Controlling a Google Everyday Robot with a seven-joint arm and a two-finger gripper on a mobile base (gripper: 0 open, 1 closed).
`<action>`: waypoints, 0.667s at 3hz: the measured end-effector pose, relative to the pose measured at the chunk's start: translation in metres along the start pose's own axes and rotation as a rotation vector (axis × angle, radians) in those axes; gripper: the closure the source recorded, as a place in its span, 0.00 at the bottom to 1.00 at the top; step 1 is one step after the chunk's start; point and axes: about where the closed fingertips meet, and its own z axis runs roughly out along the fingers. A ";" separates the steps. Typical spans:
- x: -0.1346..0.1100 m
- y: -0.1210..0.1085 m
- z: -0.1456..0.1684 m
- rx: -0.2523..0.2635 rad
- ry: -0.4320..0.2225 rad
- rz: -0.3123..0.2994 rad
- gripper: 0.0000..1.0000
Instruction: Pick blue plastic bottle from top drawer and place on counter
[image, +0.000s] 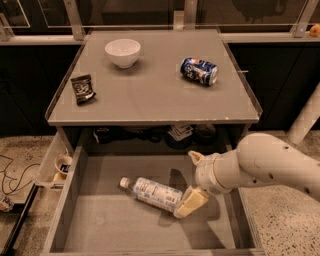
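Note:
The blue plastic bottle (151, 193) lies on its side on the floor of the open top drawer (107, 225), white cap pointing left. My gripper (191, 180) is inside the drawer at the bottle's right end, open, with one fingertip (193, 156) toward the back and the other (189, 203) against the bottle's base. The bottle is not between the fingers. The counter (150, 97) is above the drawer.
On the counter are a white bowl (122, 52), a blue soda can (199, 71) on its side and a dark snack packet (82, 88). A small whitish side tray (54, 164) with a cup sits left of the drawer. Dark items sit at the drawer's back.

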 end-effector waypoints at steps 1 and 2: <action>-0.004 0.003 0.019 -0.011 -0.013 0.001 0.00; -0.004 0.014 0.038 -0.037 -0.014 0.008 0.00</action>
